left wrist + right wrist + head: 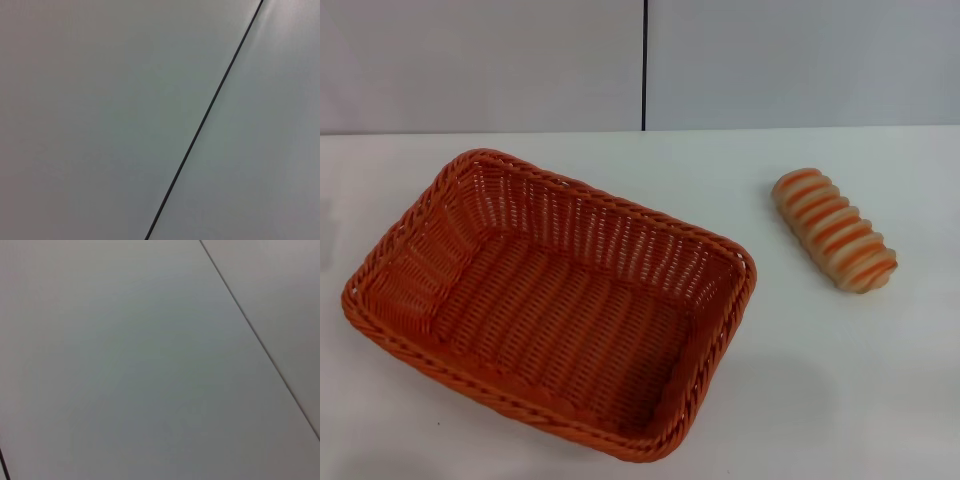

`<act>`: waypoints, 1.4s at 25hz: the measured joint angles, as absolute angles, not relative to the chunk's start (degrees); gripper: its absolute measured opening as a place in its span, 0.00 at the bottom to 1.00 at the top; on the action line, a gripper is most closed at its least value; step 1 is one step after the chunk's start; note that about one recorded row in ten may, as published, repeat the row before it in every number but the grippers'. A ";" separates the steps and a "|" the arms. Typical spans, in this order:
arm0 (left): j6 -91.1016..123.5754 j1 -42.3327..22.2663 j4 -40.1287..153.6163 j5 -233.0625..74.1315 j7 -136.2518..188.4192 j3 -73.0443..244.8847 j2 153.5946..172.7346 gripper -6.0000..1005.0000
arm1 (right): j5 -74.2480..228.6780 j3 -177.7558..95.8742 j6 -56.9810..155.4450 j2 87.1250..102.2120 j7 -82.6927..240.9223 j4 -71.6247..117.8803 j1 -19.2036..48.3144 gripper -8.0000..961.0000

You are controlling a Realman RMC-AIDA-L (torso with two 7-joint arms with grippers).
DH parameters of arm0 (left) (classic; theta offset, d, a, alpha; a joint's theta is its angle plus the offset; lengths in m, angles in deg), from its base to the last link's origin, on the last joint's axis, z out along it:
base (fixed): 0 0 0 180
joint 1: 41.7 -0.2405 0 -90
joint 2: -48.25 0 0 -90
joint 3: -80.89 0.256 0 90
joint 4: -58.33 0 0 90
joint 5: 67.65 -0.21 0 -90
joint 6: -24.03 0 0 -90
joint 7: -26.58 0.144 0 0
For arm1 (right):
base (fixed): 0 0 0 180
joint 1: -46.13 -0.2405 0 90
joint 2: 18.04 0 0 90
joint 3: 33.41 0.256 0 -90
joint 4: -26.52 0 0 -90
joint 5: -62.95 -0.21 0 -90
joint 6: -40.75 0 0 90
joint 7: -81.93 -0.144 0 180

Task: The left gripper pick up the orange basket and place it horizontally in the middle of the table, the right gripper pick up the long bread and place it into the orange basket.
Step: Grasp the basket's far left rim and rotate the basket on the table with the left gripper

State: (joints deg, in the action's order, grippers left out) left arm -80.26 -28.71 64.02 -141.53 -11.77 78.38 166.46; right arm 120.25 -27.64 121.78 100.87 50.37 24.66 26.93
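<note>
Neither gripper is seen, so their state cannot be told; the orange basket (550,305) is laid askew, the long bread (834,229) apart on the table (840,400).

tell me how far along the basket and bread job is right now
Nothing looks done yet. The orange basket sits skewed on the left part of the table, not squared up in the middle, and it is empty. The long bread lies on the table to its right, apart from it. Nothing is in hand: neither gripper shows in any view. Left to do: set the basket horizontally mid-table, then put the bread in it.
</note>
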 joint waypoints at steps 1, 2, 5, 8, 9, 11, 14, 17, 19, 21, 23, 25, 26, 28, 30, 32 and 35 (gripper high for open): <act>-80.26 -28.70 63.87 -141.50 -11.86 78.37 166.46 0.80 | 120.25 -27.59 121.78 100.87 50.37 24.70 26.91 0.51; -80.26 -28.70 63.87 -141.50 -11.86 78.37 166.46 0.80 | 120.25 -27.62 121.80 100.87 50.37 24.72 26.91 0.51; -80.33 -28.62 63.66 -141.41 -11.88 78.35 166.46 0.80 | 120.25 -27.66 121.86 100.87 50.37 24.77 26.93 0.51; -80.50 -28.52 63.13 -141.39 -11.90 78.34 166.44 0.80 | 120.25 -27.43 121.80 100.86 50.38 24.77 26.95 0.52; -80.50 -28.52 63.13 -141.39 -11.90 78.34 166.44 0.80 | 120.25 -27.39 121.80 100.84 50.38 24.77 26.93 0.52; -80.51 -28.38 62.66 -141.40 -11.90 78.34 166.48 0.80 | 120.25 -27.36 121.77 100.79 50.37 24.71 26.78 0.52; -80.47 -28.01 61.96 -141.60 -11.93 78.62 166.45 0.80 | 120.25 -27.34 121.39 100.70 50.38 24.52 26.42 0.52; -80.07 -27.19 59.04 -142.01 -13.95 80.19 166.36 0.80 | 120.25 -27.35 120.79 100.63 50.38 24.41 25.94 0.52; -79.87 -26.99 57.62 -142.04 -15.45 80.90 166.35 0.80 | 120.25 -27.35 120.58 100.62 50.37 24.32 25.73 0.52; -79.84 -26.81 55.97 -142.07 -17.01 81.89 166.33 0.80 | 120.25 -27.35 120.47 100.60 50.38 24.23 25.58 0.52; -79.80 -26.17 46.66 -142.12 -25.01 88.74 166.07 0.80 | 120.25 -27.25 120.36 100.55 50.38 24.16 25.45 0.52; -79.71 -26.03 44.96 -142.12 -26.45 90.08 165.97 0.80 | 120.25 -26.83 120.25 100.54 50.38 24.10 25.29 0.52; -79.42 -25.73 40.91 -142.16 -30.37 93.40 165.52 0.80 | 120.25 -26.63 120.15 100.53 50.38 24.07 25.22 0.53; -79.38 -25.56 37.40 -142.20 -33.91 96.14 164.93 0.80 | 120.25 -26.32 119.82 100.52 50.38 24.02 25.11 0.53; -79.26 -25.36 32.50 -142.41 -38.75 99.82 164.16 0.79 | 120.25 -26.12 119.31 100.52 50.38 23.99 24.92 0.53; -78.85 -25.18 29.56 -143.25 -41.94 101.91 163.62 0.79 | 120.25 -26.03 119.04 100.52 50.38 23.98 24.77 0.53; -78.16 -24.76 26.44 -145.01 -45.89 104.14 162.71 0.79 | 120.25 -26.03 118.93 100.52 50.37 23.98 24.57 0.53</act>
State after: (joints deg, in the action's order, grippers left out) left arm -78.16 -24.76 26.44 -145.01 -45.89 104.14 162.71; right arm 120.25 -26.03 118.93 100.52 50.37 23.98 24.57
